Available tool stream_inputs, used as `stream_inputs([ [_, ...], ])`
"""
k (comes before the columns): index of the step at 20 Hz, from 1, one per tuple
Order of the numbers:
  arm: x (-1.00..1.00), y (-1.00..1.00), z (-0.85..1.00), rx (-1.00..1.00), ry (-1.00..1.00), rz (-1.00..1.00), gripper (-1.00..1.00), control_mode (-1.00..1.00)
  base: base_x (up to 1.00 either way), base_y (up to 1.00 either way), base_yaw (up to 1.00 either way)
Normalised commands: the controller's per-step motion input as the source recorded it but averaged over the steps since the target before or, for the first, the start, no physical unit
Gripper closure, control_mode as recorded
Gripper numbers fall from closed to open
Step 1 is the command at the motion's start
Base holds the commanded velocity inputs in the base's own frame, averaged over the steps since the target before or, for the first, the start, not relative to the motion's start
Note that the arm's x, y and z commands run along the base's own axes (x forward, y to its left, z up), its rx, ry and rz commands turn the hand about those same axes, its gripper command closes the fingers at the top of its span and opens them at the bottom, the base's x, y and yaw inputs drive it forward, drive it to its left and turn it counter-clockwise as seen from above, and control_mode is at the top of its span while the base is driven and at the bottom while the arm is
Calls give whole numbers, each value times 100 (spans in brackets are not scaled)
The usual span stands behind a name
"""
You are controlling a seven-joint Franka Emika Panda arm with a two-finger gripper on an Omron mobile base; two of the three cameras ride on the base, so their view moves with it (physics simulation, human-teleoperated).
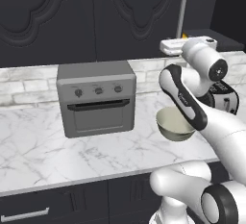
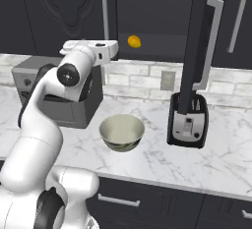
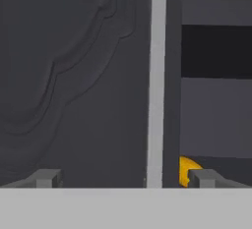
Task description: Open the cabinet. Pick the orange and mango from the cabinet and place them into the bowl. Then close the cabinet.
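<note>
- Upper centre of the right base view: the mango [image 2: 134, 41] sits inside the cabinet [image 2: 59, 12], right door swung open.
- Claw [image 3: 125, 176] spread wide, short of the left door's handle [image 3: 156, 85].
- Bowl [image 2: 122, 132] on the table [image 2: 147, 159], lower centre.

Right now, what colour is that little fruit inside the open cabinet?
Bright yellow-orange: the mango sits on the cabinet shelf, clearest in the right base view.

Black cabinet [image 2: 74, 12] w/ right door open, yellow mango [image 2: 134, 41] inside; cream bowl [image 2: 122, 132] on counter.
</note>
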Motion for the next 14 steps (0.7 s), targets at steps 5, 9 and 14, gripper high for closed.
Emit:
stream_inputs([
  [5,0,-3,0,4,0,0,-100,-100,0,0,0],
  [9,0,-12,0,4,0,0,-100,-100,0,0,0],
  [14,0,-33,0,9,0,0,-100,-100,0,0,0],
])
